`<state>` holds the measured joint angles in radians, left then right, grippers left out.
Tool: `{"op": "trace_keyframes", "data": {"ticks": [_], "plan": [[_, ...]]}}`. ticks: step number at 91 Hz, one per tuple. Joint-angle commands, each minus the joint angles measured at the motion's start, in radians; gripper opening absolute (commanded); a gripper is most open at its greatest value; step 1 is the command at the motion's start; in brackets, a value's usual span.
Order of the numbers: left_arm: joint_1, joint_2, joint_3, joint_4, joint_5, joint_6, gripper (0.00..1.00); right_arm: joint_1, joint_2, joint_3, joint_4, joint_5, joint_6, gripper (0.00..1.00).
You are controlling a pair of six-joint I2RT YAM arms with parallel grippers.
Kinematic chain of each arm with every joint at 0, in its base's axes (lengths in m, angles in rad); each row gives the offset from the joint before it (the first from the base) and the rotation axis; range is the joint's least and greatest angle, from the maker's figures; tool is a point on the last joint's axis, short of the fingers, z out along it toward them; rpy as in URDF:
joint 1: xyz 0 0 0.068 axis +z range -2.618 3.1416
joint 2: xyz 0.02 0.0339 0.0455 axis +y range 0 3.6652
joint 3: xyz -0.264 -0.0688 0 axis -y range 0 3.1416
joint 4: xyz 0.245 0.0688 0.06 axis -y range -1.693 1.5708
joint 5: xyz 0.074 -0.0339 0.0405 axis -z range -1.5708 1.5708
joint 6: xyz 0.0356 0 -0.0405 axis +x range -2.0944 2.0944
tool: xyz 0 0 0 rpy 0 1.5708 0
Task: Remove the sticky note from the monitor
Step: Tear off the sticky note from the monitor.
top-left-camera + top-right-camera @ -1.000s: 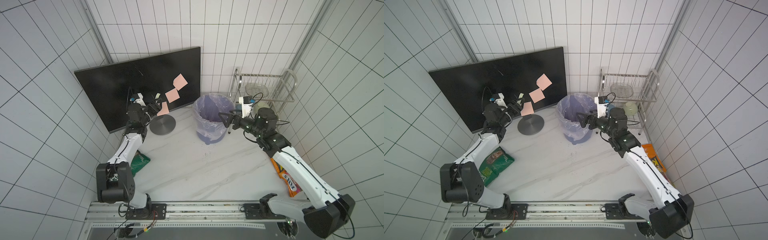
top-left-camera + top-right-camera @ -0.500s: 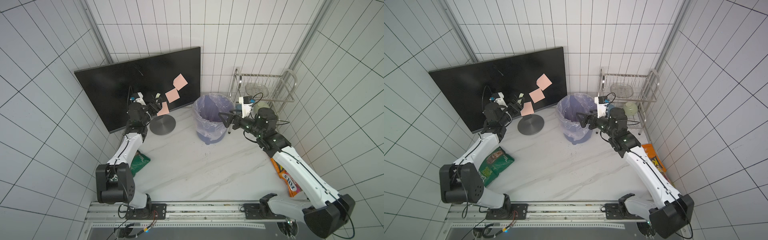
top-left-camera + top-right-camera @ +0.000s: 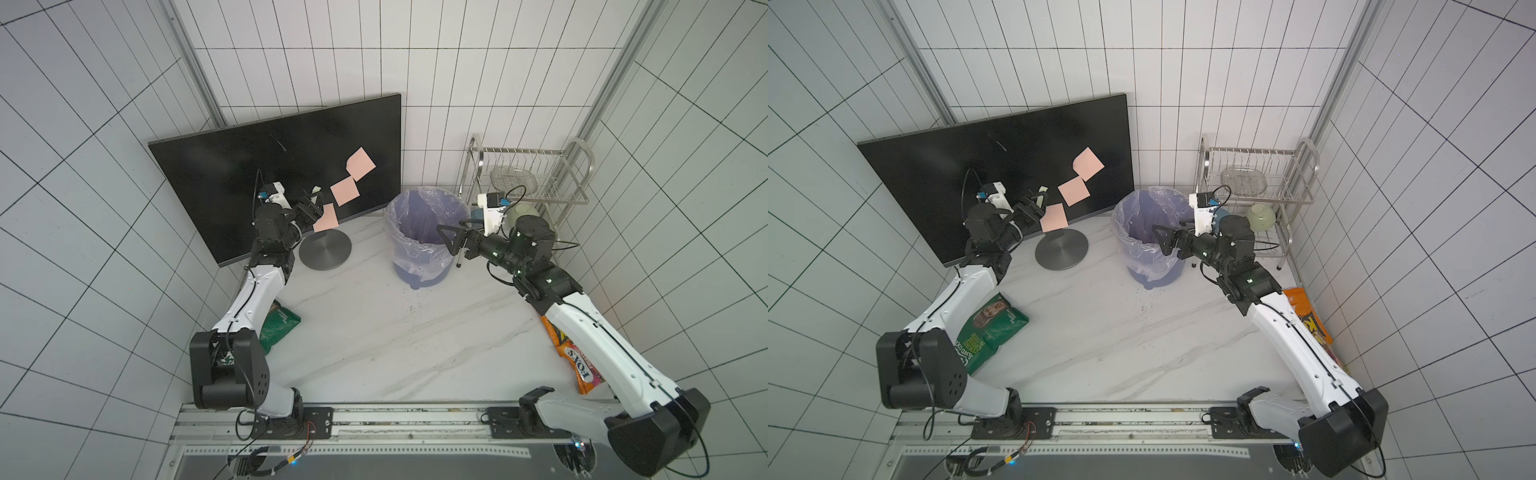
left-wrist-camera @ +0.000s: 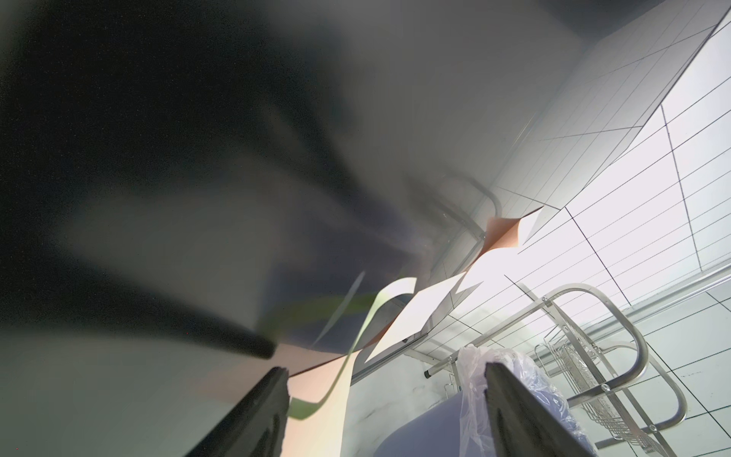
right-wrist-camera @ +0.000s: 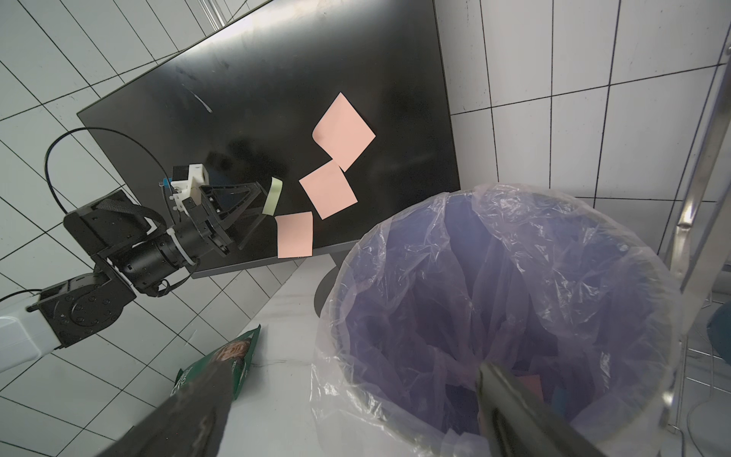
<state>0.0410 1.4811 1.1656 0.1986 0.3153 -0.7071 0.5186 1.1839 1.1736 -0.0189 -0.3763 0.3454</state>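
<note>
Your monitor stands at the far left of the table, turned a bit toward the middle. Four sticky notes are on its right half. The top pink note is the highest. The middle pink note sits just under it, and their corners meet. The low pink note reaches down to the bottom edge of the screen. A pale green note curls off the glass just left of the middle pink one.

Your left gripper is right up at the screen, and its fingers are spread wide. One fingertip is at the pale green note, and the other is just beside the left edge of the low pink note. You can't tell if either fingertip touches paper. It has not grabbed any note.

Your right gripper hangs over the right rim of the blue bin, which stands right of the monitor. Its fingers are wide apart and hold nothing.

A metal rack stands at the far right. A green bag lies near the left arm. An orange bag lies by the right arm.
</note>
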Motion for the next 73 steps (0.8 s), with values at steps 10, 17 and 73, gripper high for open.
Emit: {"op": "trace_keyframes", "data": {"ticks": [10,17,73], "plan": [[-0.006,0.016,0.033,0.000,0.028,-0.010,0.78,0.008,-0.010,0.017,0.036,0.010,-0.005,0.99],[-0.008,0.016,0.034,-0.006,0.027,-0.010,0.78,0.008,-0.010,0.017,0.036,0.009,-0.005,0.99],[-0.027,0.022,0.065,-0.107,-0.045,0.014,0.63,0.006,-0.004,0.017,0.038,0.006,-0.005,0.99]]}}
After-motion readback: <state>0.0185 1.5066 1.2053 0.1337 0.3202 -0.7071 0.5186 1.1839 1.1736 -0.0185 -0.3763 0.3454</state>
